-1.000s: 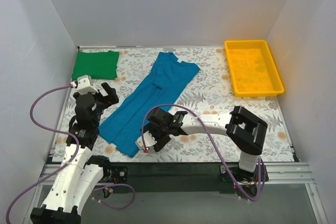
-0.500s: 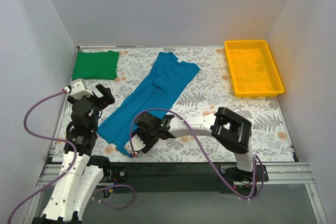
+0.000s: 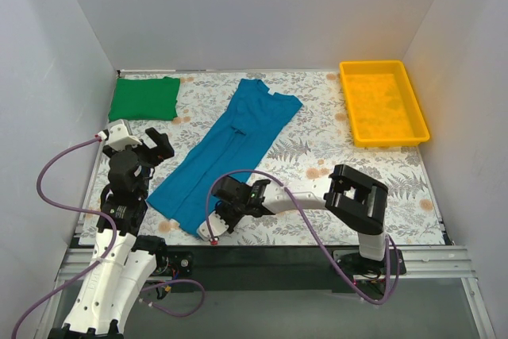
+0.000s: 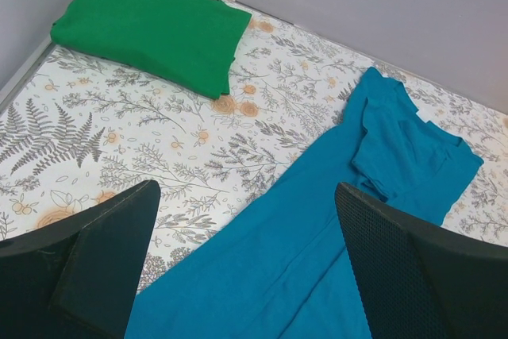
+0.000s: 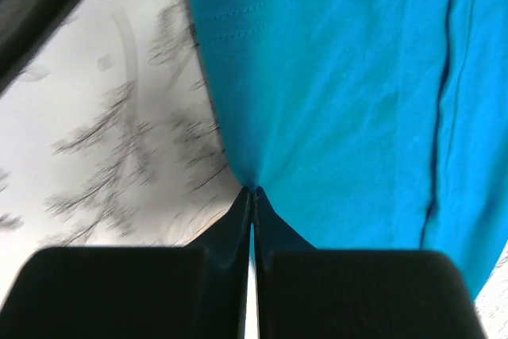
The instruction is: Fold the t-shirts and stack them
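The teal-blue t-shirt [image 3: 230, 148] lies in a long diagonal strip from the back middle of the table to the near left, folded lengthwise. My right gripper [image 3: 218, 213] sits low at its near end. In the right wrist view the gripper [image 5: 252, 192] is shut, pinching the edge of the teal cloth [image 5: 341, 93]. The green t-shirt [image 3: 144, 98] rests folded in the back left corner. My left gripper [image 3: 155, 152] hovers wide open above the table, left of the teal strip. Its wrist view shows the green t-shirt [image 4: 151, 25] and the teal cloth [image 4: 317, 260] under the gripper [image 4: 250, 275].
An empty yellow tray [image 3: 381, 105] stands at the back right corner. The floral mat [image 3: 317, 140] covers the table, with white walls on three sides. The right arm stretches along the near edge, its cable [image 3: 309, 196] looping over it.
My right gripper slid toward the near left along the teal shirt's edge and closed on the cloth. The left arm shifted slightly left early on, then held still, open.
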Action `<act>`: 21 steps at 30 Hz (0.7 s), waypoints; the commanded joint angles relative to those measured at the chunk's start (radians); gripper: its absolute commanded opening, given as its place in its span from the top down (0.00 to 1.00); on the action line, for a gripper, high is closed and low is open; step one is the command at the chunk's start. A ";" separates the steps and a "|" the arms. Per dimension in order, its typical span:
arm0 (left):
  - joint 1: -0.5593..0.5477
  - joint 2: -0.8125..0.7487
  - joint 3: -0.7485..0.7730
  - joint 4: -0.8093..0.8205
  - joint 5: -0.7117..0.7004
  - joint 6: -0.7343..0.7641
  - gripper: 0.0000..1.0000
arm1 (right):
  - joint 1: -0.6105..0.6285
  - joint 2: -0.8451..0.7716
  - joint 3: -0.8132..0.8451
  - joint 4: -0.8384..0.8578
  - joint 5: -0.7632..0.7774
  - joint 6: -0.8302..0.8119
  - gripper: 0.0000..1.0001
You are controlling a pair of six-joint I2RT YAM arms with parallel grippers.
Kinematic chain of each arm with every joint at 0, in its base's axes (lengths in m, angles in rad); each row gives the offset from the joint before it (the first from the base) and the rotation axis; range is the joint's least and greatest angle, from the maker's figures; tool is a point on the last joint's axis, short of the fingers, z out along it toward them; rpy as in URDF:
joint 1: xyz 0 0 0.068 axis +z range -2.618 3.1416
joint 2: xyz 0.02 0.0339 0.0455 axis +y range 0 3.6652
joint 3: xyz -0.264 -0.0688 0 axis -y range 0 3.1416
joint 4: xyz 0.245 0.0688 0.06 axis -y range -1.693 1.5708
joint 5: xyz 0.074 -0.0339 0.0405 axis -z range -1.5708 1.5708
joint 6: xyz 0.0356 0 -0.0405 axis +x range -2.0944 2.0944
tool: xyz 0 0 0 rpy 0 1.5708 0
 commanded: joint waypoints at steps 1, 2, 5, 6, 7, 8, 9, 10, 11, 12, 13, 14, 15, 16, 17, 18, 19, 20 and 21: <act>0.002 -0.004 -0.012 0.013 0.032 0.004 0.08 | 0.002 -0.071 -0.100 -0.090 -0.020 -0.025 0.99; 0.002 -0.005 -0.016 0.019 0.053 0.004 0.08 | 0.000 -0.095 -0.128 -0.108 -0.028 -0.045 0.99; 0.002 0.010 -0.027 0.048 0.165 0.008 0.08 | -0.009 -0.194 -0.255 -0.172 -0.029 -0.100 0.99; 0.002 0.018 -0.029 0.063 0.194 0.008 0.08 | -0.012 -0.219 -0.321 -0.194 -0.026 -0.112 0.99; 0.002 0.031 -0.029 0.071 0.269 0.007 0.08 | -0.018 -0.269 -0.352 -0.214 -0.028 -0.124 0.99; 0.002 0.063 -0.023 0.077 0.300 -0.001 0.08 | -0.034 -0.295 -0.390 -0.249 -0.026 -0.147 0.99; 0.002 0.085 -0.020 0.091 0.346 -0.010 0.08 | -0.043 -0.322 -0.422 -0.263 -0.022 -0.157 0.99; 0.002 0.110 -0.017 0.103 0.413 -0.016 0.08 | -0.055 -0.372 -0.485 -0.278 -0.017 -0.164 0.99; 0.002 0.161 -0.010 0.117 0.458 -0.031 0.08 | -0.082 -0.395 -0.510 -0.318 -0.014 -0.180 0.99; 0.002 0.195 0.003 0.142 0.490 -0.045 0.08 | -0.096 -0.420 -0.530 -0.338 -0.013 -0.186 0.95; 0.002 0.232 0.011 0.159 0.527 -0.059 0.09 | -0.110 -0.470 -0.567 -0.355 -0.010 -0.189 0.90; 0.002 0.316 0.022 0.177 0.614 -0.074 0.09 | -0.136 -0.496 -0.575 -0.393 -0.009 -0.189 0.70; 0.002 0.365 0.034 0.212 0.654 -0.106 0.11 | -0.149 -0.521 -0.582 -0.412 -0.009 -0.184 0.61; 0.002 0.416 0.066 0.228 0.693 -0.132 0.13 | -0.161 -0.567 -0.582 -0.430 -0.008 -0.180 0.56; 0.001 0.526 0.083 0.241 0.737 -0.153 0.14 | -0.190 -0.590 -0.576 -0.458 -0.003 -0.165 0.49; 0.001 0.583 0.101 0.255 0.759 -0.182 0.16 | -0.208 -0.612 -0.567 -0.473 -0.005 -0.161 0.48; -0.003 0.699 0.156 0.255 0.768 -0.192 0.16 | -0.228 -0.648 -0.558 -0.487 -0.005 -0.154 0.47; -0.009 0.757 0.183 0.255 0.771 -0.199 0.16 | -0.279 -0.667 -0.529 -0.507 -0.011 -0.137 0.45; -0.015 0.815 0.216 0.257 0.771 -0.203 0.17 | -0.306 -0.700 -0.518 -0.513 -0.017 -0.129 0.45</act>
